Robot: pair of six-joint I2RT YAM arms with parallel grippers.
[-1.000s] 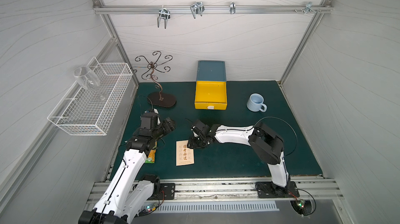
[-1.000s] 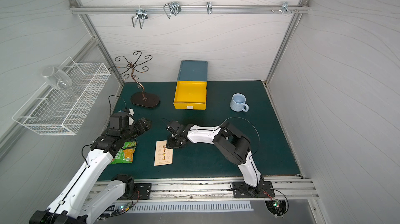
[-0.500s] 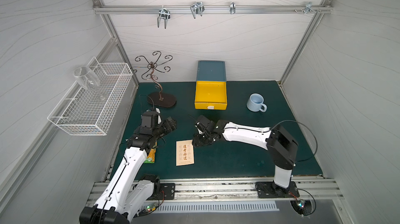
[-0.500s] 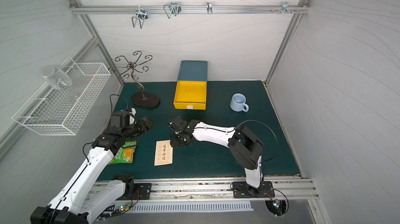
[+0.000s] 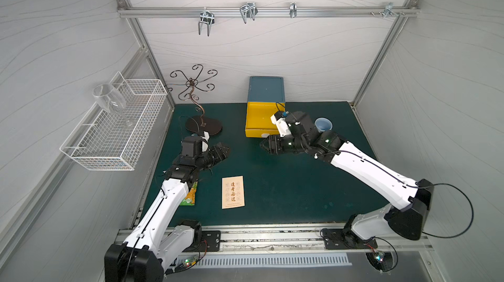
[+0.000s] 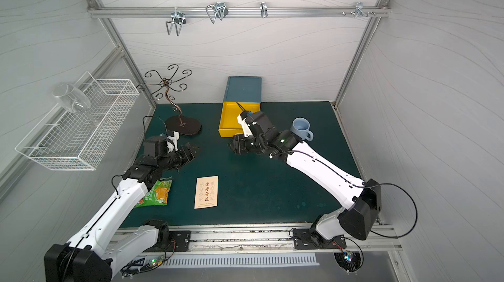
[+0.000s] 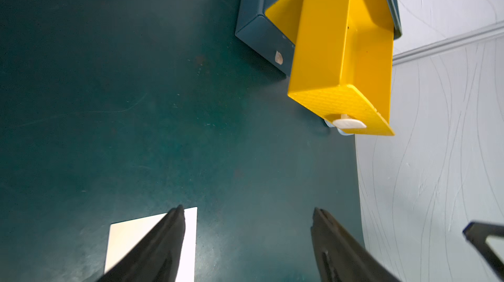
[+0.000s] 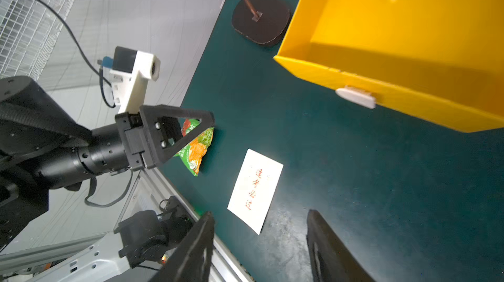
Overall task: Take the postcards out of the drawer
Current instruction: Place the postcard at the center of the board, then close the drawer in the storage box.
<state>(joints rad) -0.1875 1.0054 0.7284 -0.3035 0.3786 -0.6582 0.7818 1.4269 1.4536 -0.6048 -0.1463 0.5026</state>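
One cream postcard (image 5: 233, 192) (image 6: 206, 192) with orange characters lies flat on the green mat near the front. The yellow drawer (image 5: 259, 132) (image 6: 229, 132) stands pulled out of its blue case at the back; the part of its inside seen in the right wrist view (image 8: 409, 103) is bare. My left gripper (image 5: 225, 150) (image 7: 246, 209) hovers open and empty left of centre, with the postcard (image 7: 125, 237) partly behind one finger. My right gripper (image 5: 263, 144) (image 8: 259, 215) is open and empty just in front of the drawer, pointing at the postcard (image 8: 255, 190).
A green-and-orange snack packet (image 6: 156, 193) lies under my left forearm. A blue mug (image 6: 301, 128) stands right of the drawer, close behind my right wrist. A curly metal stand (image 5: 203, 125) is at the back left. A wire basket (image 5: 117, 128) holding a wine glass hangs on the left wall.
My right gripper has lifted away from the postcard and drawn back toward the drawer, its jaws opening wider. The left gripper has edged slightly forward.
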